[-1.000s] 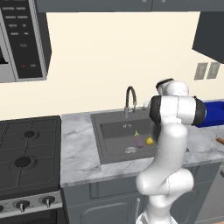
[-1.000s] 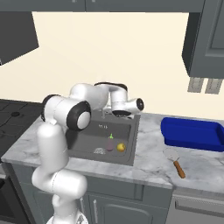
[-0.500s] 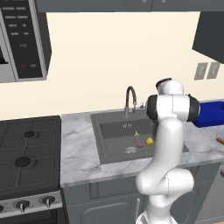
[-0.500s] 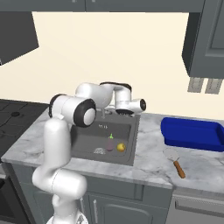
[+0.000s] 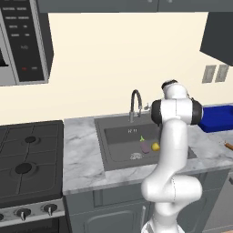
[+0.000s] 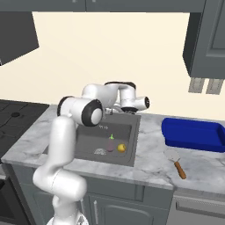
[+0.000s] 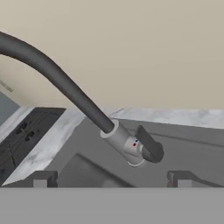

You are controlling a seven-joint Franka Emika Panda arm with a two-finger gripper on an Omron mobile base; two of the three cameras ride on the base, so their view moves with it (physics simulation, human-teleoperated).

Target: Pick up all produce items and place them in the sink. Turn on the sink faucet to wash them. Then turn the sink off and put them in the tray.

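pincer (image 7: 112,178): fingers wide apart, empty | faucet handle (image 7: 148,144): small stiff lever, probably light; push at its free tip

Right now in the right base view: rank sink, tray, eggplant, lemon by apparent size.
1. sink, though the arm hides part of it
2. tray
3. eggplant
4. lemon, only slightly smaller than the eggplant

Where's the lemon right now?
In the left base view the lemon lies inside the sink, right of the eggplant and close beside it, near the drain. The right base view shows the same.
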